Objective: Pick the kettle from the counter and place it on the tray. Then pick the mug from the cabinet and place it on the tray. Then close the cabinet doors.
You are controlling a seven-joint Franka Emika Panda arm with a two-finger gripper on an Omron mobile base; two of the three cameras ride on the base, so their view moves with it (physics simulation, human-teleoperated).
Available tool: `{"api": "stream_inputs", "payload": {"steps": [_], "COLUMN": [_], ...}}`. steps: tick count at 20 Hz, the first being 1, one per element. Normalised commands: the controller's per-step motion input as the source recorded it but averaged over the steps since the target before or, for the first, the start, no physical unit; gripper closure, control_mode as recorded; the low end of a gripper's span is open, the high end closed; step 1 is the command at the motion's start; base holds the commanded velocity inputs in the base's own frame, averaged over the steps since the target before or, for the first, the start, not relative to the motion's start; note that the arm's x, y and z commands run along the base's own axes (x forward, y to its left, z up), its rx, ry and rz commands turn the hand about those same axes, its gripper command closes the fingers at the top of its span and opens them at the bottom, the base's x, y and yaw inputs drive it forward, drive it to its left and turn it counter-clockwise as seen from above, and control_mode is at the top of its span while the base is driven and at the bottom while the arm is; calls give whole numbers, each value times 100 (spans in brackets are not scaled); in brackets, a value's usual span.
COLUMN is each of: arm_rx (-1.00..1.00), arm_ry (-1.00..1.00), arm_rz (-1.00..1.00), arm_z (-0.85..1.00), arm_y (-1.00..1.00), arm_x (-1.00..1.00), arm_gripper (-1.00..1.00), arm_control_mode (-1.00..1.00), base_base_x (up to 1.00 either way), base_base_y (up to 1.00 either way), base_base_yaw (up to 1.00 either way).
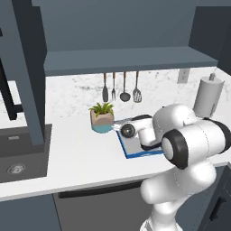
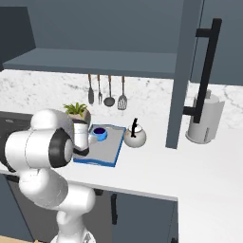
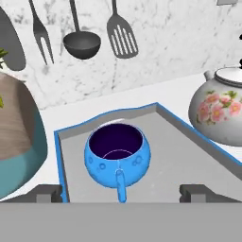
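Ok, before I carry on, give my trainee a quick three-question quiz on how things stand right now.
1. Short answer: is the gripper open or shut?
2. True or false: the mug stands on the tray.
3. Where is the kettle? A: on the tray. B: on the counter, beside the tray. C: held in the gripper.

Key: 1 open, fingertips wide apart. 2 true. 3 B.
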Motion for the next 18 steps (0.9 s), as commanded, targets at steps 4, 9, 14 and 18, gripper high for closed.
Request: {"api": "stream_inputs", "payload": {"steps": [4, 9, 14, 18], "arm_rx": [0, 1, 3, 1], "arm_ry": [12, 19, 28, 34], "arm_rz": [0, 0, -1, -3], "arm_z": [86, 96, 85, 82], "arm_y": [-33, -43, -32, -31], "arm_x": [-23, -17, -26, -33], "arm_gripper": [-100, -100, -100, -100], "arm_control_mode": [-100, -100, -100, -100], "base_base_x": [0, 0, 0, 0], "base_base_y": [0, 0, 0, 0], "base_base_yaw": [0, 0, 0, 0]}}
